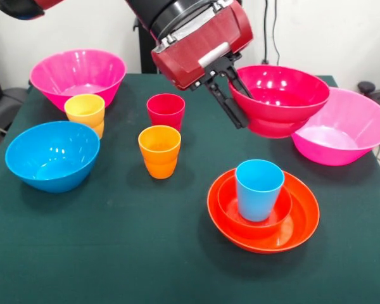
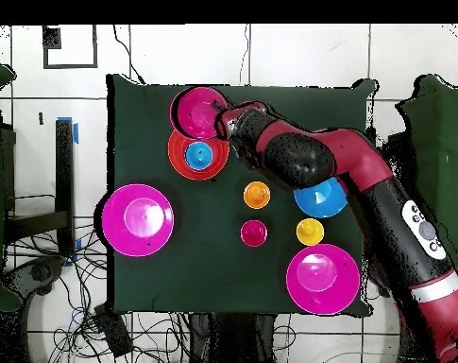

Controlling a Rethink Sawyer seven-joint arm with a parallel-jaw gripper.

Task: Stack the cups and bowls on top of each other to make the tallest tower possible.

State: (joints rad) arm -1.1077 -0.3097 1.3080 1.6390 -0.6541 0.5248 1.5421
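Note:
My gripper (image 1: 235, 96) is shut on the near-left rim of the crimson bowl (image 1: 282, 95), one finger inside and one outside, holding it off the table. From above, the crimson bowl (image 2: 196, 110) and gripper (image 2: 223, 121) sit just beyond the orange stack. The blue cup (image 1: 258, 189) stands in a small orange bowl (image 1: 225, 201) nested in the wide orange bowl (image 1: 304, 218), below the held bowl. The red cup (image 1: 166, 111), orange cup (image 1: 159, 151) and yellow cup (image 1: 85, 114) stand upright mid-table. The blue bowl (image 1: 52, 155) rests front left.
Two large pink bowls stand on the dark green table (image 1: 114, 253): one (image 1: 78, 76) at the back left, the other (image 1: 345, 130) at the right edge, partly behind the held bowl. Cables lie on the floor around the table (image 2: 128, 123) in the overhead view.

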